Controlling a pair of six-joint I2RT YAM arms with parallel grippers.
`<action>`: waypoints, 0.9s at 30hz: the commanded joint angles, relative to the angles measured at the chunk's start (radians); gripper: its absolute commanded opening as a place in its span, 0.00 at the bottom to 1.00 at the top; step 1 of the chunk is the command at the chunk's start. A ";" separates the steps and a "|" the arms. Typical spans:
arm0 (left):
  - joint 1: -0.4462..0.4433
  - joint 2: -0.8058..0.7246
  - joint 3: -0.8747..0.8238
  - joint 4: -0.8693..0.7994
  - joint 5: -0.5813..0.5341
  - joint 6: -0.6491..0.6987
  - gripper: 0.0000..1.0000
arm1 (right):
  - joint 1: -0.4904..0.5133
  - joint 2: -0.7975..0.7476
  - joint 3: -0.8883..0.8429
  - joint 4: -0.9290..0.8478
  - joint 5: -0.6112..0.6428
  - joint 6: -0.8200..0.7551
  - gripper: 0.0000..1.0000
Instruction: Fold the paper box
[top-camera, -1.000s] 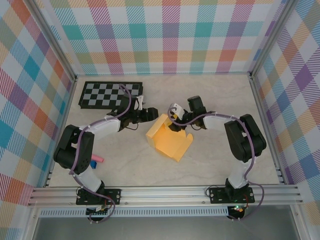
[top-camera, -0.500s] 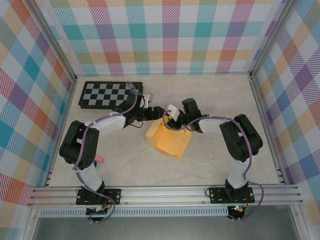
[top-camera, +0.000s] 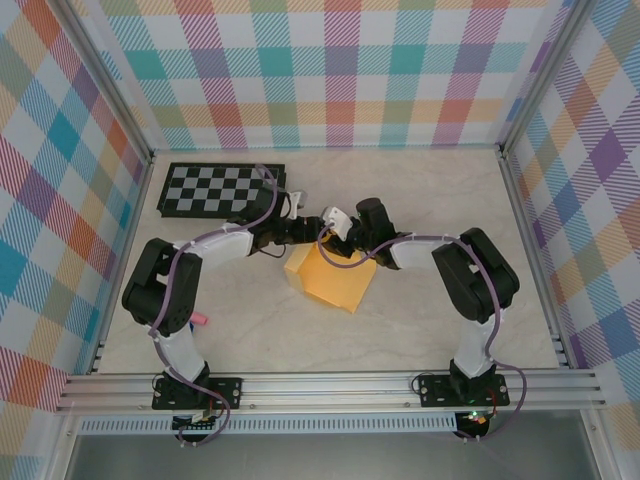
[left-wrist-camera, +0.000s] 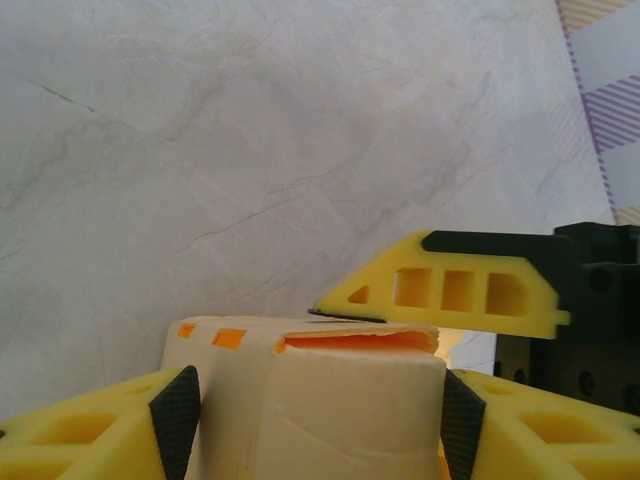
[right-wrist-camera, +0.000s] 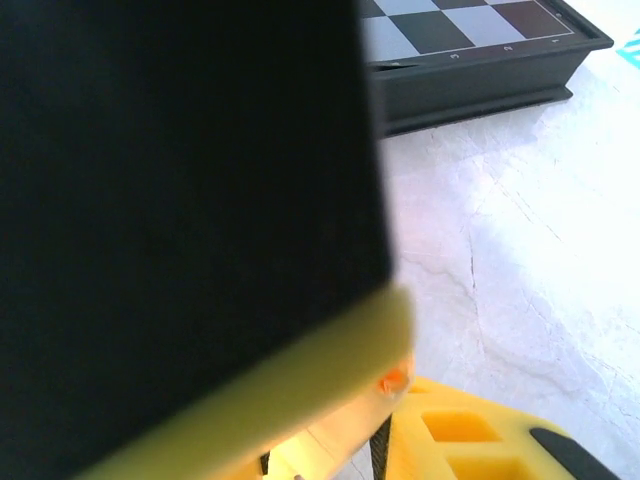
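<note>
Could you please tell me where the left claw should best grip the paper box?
Probably the narrow far end of the paper box, approached from the checkerboard side: in the left wrist view that end fills the left claw pad to pad, while the broad top face offers nothing to pinch.

The paper box (top-camera: 330, 280) is thin card, smooth and matt. The fingers (left-wrist-camera: 80, 440) of the left gripper (left-wrist-camera: 318, 425) on either side of it are moulded yellow plastic with dull black pads (left-wrist-camera: 176, 420), rubbery by the look of them. Under the box the table (top-camera: 430, 320) has a pale, marble-veined top with little sheen; beyond the box the checkerboard (top-camera: 220, 190) sits in a smooth black frame.
</note>
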 joint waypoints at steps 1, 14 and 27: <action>0.003 0.033 0.030 -0.020 -0.003 0.033 0.63 | 0.007 0.024 0.017 0.034 -0.036 0.004 0.33; 0.115 -0.130 -0.043 0.062 0.138 -0.021 0.74 | 0.001 0.002 0.009 0.029 -0.080 0.065 0.42; 0.170 -0.074 -0.021 0.042 0.079 -0.006 0.76 | -0.035 0.081 0.167 -0.111 -0.163 0.102 0.47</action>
